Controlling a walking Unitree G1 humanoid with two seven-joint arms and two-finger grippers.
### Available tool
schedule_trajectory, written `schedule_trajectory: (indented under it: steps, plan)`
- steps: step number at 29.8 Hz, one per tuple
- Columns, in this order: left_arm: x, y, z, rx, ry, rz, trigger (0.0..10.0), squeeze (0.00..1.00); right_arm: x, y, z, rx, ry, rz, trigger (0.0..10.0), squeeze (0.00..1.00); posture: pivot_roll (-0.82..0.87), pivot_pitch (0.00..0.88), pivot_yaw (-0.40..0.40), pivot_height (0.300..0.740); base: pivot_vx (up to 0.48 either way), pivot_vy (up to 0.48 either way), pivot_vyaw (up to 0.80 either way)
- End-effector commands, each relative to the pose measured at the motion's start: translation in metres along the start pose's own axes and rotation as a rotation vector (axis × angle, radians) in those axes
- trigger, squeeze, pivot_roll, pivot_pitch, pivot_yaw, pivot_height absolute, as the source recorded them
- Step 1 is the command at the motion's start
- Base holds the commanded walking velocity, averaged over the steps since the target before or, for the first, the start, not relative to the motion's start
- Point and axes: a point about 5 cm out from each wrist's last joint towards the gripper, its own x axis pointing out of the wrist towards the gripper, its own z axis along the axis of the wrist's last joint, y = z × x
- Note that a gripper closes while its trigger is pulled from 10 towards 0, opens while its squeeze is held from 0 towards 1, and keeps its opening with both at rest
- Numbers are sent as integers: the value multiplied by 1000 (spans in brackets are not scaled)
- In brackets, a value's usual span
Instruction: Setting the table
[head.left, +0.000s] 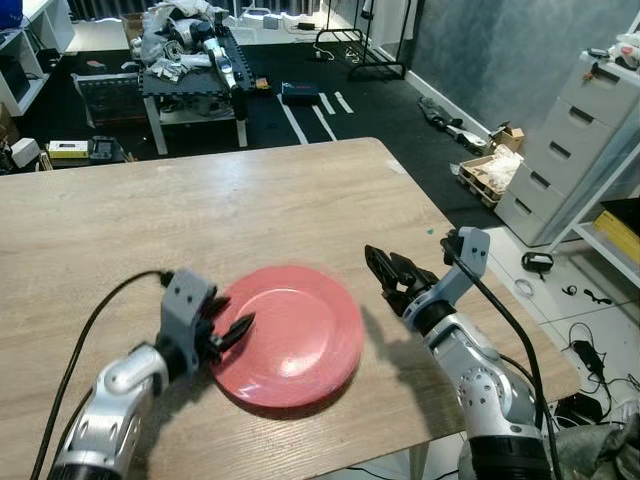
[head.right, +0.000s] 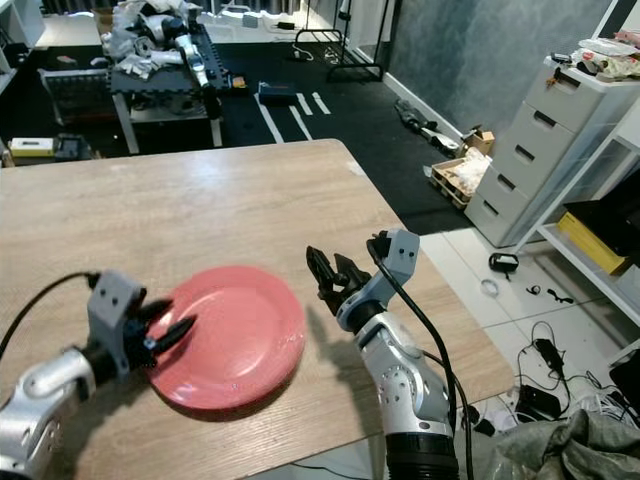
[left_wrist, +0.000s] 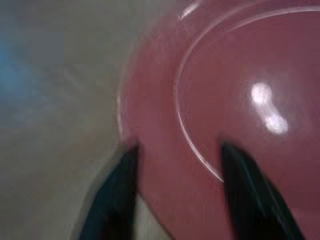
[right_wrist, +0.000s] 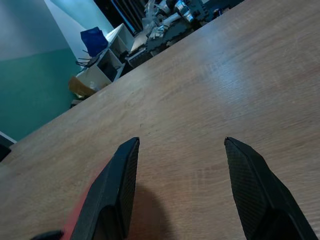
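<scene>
The left gripper (head.left: 232, 332) sits open over the near-left rim of the red plate (head.left: 295, 335), which lies flat on the wooden table (head.left: 200, 210). Just right of it, the right gripper (head.left: 385, 268) hovers open.

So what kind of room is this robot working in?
Probably a lab or workshop set up like a home: a wooden table with a red plate, a cluttered workbench, grey drawers and loose cables on the floor.
</scene>
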Motion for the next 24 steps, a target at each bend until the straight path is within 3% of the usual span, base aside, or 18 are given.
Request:
schedule_trajectory:
  steps: [1, 6, 10, 16, 21, 24]
  plan:
    - [-9, -1, -29, -69, 119, 9, 10000, 0, -2, 0, -2, 0, 8, 0, 10000, 0, -44, 23, 29, 740, 0, 0, 0]
    - [-11, -1, -31, -80, 123, 12, 10000, 0, 0, 2, 0, 6, 9, 11, 10000, 0, -38, 25, 25, 740, 0, 0, 0]
    - [-9, -1, -29, -74, 121, 13, 10000, 0, 1, 10, -2, 122, 34, 76, 10000, 0, -38, 24, 24, 740, 0, 0, 0]
    - [-8, -2, -27, -80, 115, 1, 10000, 0, -10, 13, -31, 112, 231, 154, 10000, 0, -41, 22, 20, 740, 0, 0, 0]
    - [-8, -2, -27, -80, 113, -2, 10000, 0, -14, 17, -39, 121, 280, 195, 10000, 0, -39, 21, 18, 740, 0, 0, 0]
    - [-7, -2, -27, -77, 110, -2, 10000, 0, -16, 29, -51, 133, 363, 257, 10000, 0, -37, 15, 15, 740, 0, 0, 0]
